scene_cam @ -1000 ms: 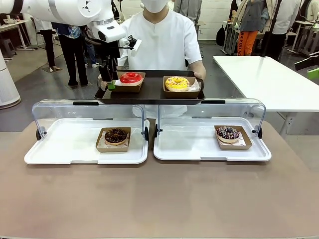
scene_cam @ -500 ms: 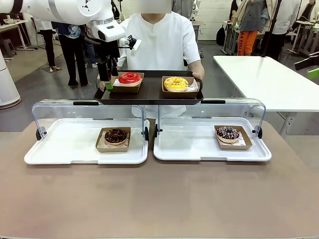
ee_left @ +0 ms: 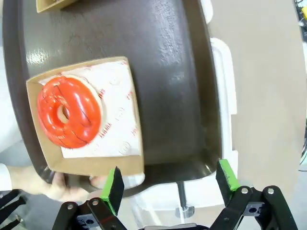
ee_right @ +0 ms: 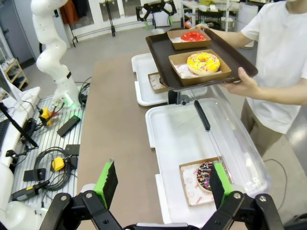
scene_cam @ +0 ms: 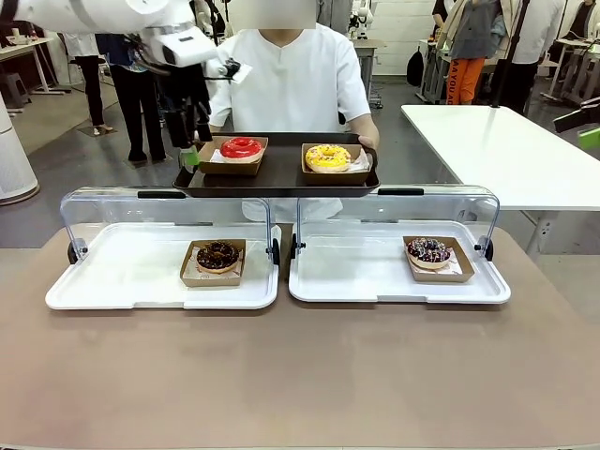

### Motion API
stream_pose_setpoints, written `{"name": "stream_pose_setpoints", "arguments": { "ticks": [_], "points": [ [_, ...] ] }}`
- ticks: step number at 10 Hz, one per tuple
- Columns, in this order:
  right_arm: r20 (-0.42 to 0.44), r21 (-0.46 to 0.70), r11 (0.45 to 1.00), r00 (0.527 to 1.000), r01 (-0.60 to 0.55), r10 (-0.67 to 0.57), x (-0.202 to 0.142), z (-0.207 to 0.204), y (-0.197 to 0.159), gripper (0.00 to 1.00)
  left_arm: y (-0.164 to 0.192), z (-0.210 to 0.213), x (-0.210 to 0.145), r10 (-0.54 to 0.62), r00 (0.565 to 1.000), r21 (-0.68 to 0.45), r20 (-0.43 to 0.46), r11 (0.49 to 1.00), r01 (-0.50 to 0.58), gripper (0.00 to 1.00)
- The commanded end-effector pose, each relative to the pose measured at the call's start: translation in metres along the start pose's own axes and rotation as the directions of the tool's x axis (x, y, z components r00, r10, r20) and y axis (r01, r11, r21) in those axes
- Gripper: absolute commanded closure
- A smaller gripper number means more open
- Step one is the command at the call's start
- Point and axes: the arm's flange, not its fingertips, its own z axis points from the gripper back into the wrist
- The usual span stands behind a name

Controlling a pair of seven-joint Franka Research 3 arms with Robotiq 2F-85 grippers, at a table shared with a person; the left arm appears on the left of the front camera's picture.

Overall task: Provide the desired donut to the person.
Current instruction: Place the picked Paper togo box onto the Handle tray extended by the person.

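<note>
My left gripper (scene_cam: 192, 141) hangs at the left end of the dark tray (scene_cam: 281, 178) the person (scene_cam: 291, 75) holds out, its jaws wide apart with nothing between them. The red donut (scene_cam: 242, 147) sits in its cardboard box at that end of the tray, just inboard of my green pads (ee_left: 113, 189), so I judge the handover made. From my wrist, the box corner lies close to one pad and the person's fingers (ee_left: 57, 184) curl under the tray edge right beside it. If I swing sideways while I leave, I could clip that corner, drag the box, or knock those fingers and tip the tray; a straight lift away is the safe way out.

To the right on the tray, the yellow donut (scene_cam: 327, 157) rests in its own box, well away from my pads. Below the tray, on the counter (scene_cam: 300, 375), stand two white display cases with clear lids raised: the left case (scene_cam: 112, 281) holds a chocolate donut (scene_cam: 217, 255), the right case (scene_cam: 375, 281) a sprinkled dark donut (scene_cam: 428, 249). The raised lids stand just under the tray's near edge, so dropping low as I retreat risks striking them.

My right gripper (ee_right: 160, 184) waits near the right case, jaws spread and empty.
</note>
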Motion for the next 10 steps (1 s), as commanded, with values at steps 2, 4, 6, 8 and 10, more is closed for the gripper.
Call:
{"name": "stream_pose_setpoints", "arguments": {
  "ticks": [2,4,6,8,10],
  "points": [
    [0.011,-0.002,1.0,1.0,-0.002,0.002,0.0,-0.001,0.0,0.0,-0.066,0.014,-0.077,-0.009,0.988,0.044,0.154,0.999,0.002,0.0],
    [0.011,-0.002,1.0,1.0,-0.002,0.002,0.0,-0.001,0.0,0.0,-0.089,0.01,-0.117,0.02,0.981,0.065,0.193,0.997,-0.033,0.0],
    [0.011,-0.002,1.0,1.0,-0.002,0.002,0.0,-0.001,0.0,0.0,-0.104,-0.001,-0.143,0.052,0.975,0.059,0.214,0.996,-0.066,0.0],
    [0.011,-0.002,1.0,1.0,-0.002,0.002,0.0,-0.001,0.0,0.0,-0.11,0.004,-0.159,0.056,0.972,0.084,0.227,0.994,-0.076,0.0],
    [0.011,-0.002,1.0,1.0,-0.002,0.002,0.0,-0.001,0.0,0.0,-0.105,0.001,-0.16,0.085,0.978,0.044,0.19,0.994,-0.095,0.0]
  ]
}}
